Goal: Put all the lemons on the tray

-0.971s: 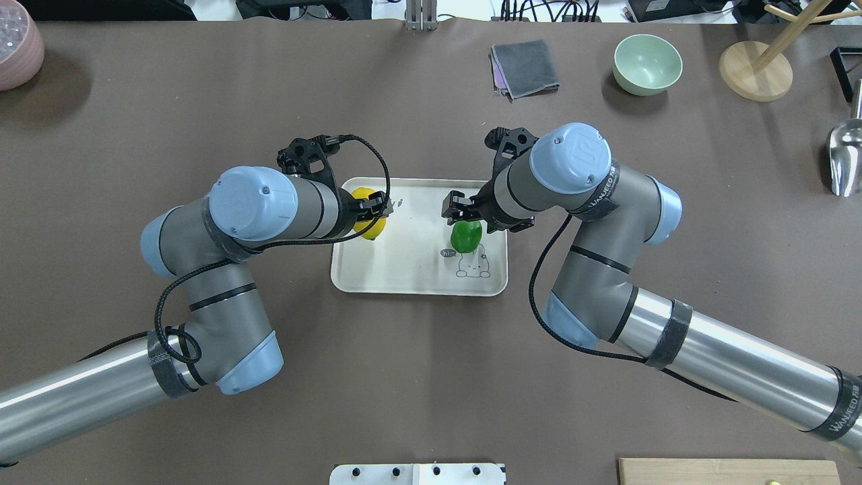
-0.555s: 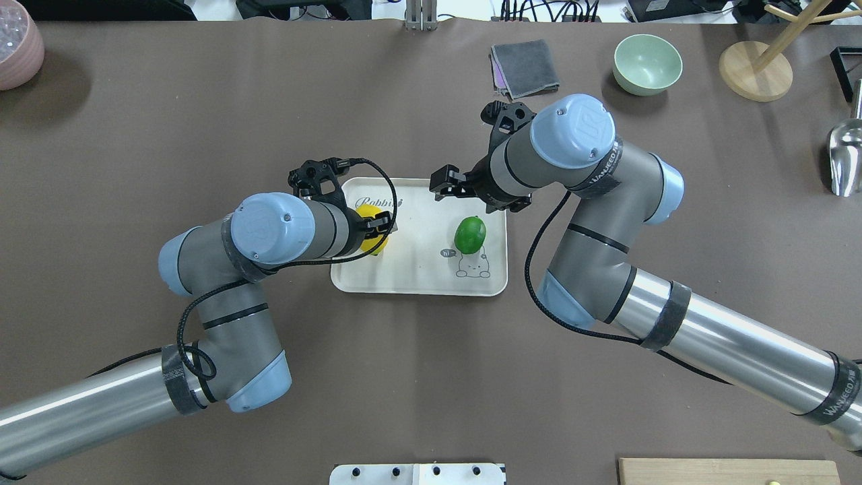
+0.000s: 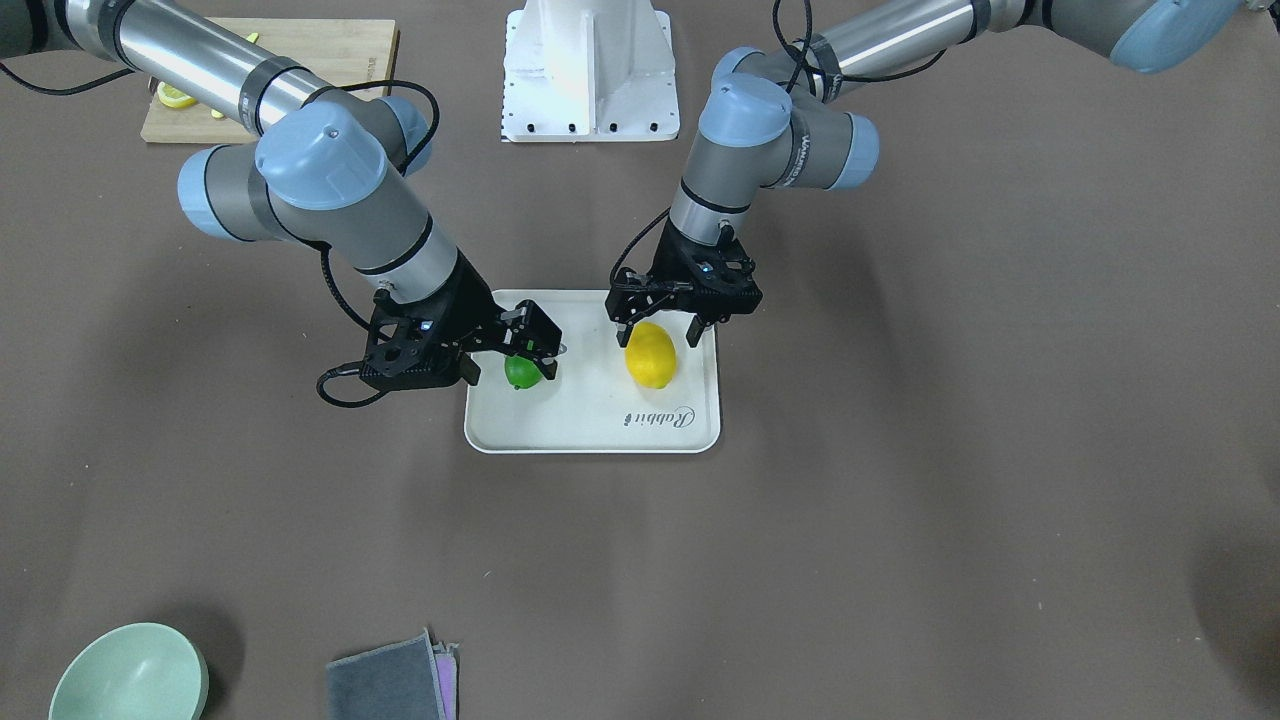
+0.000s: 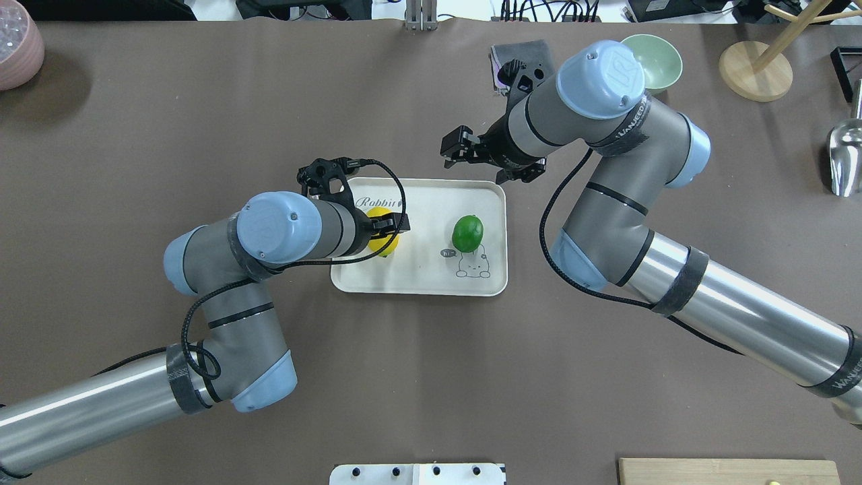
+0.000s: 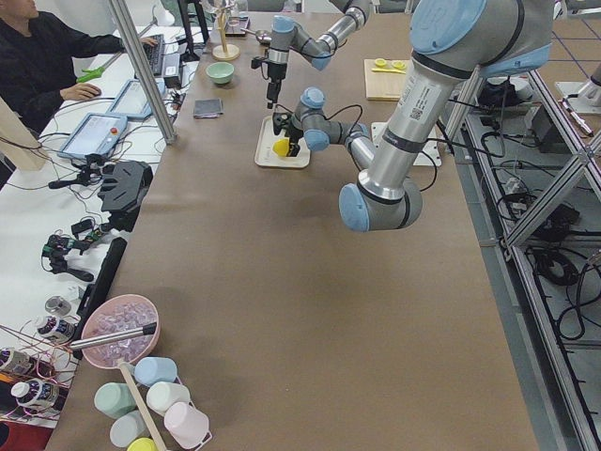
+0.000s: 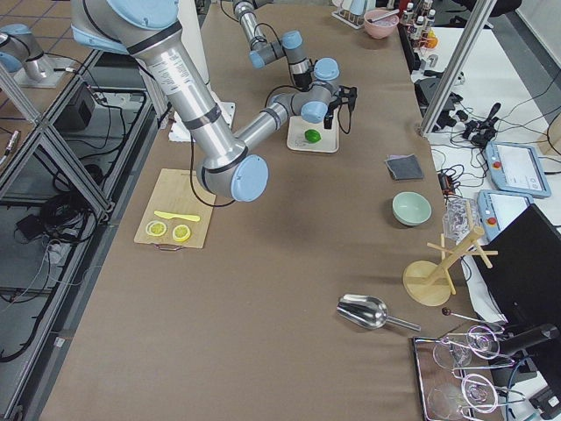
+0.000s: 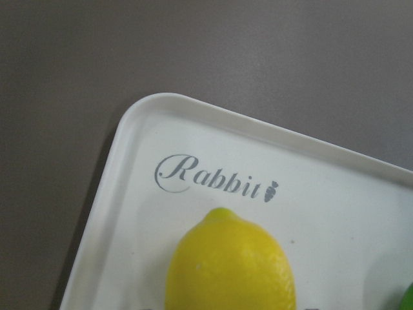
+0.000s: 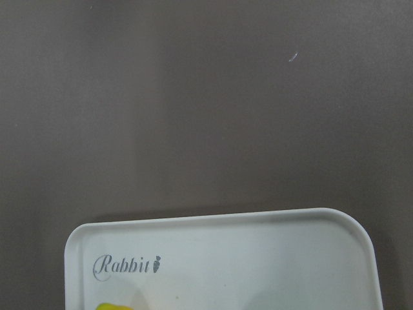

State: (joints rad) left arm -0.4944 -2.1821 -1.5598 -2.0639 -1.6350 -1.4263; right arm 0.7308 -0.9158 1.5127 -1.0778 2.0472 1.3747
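The off-white tray (image 4: 417, 269) lies mid-table, also in the front view (image 3: 600, 437). The yellow lemon (image 4: 385, 236) rests on its left part, by the "Rabbit" script, and shows in the front view (image 3: 650, 357) and the left wrist view (image 7: 229, 265). My left gripper (image 3: 657, 332) stands over it, open, one finger on each side of the lemon's top. The green lemon (image 4: 467, 233) lies alone on the tray's right part beside the rabbit drawing (image 3: 520, 373). My right gripper (image 4: 458, 145) is open and empty, raised beyond the tray's far edge.
A green bowl (image 3: 130, 672) and a folded grey cloth (image 3: 390, 680) lie on the far side of the table. A bamboo board with lemon slices (image 6: 173, 230) is near the robot's right. A wooden stand (image 4: 754, 71), metal scoop (image 4: 845, 151) and pink bowl (image 4: 17, 44) sit at the edges.
My right gripper let go of the green lemon and rose away past the tray's far edge. My left gripper moved the yellow lemon right, further onto the tray, and its fingers opened.
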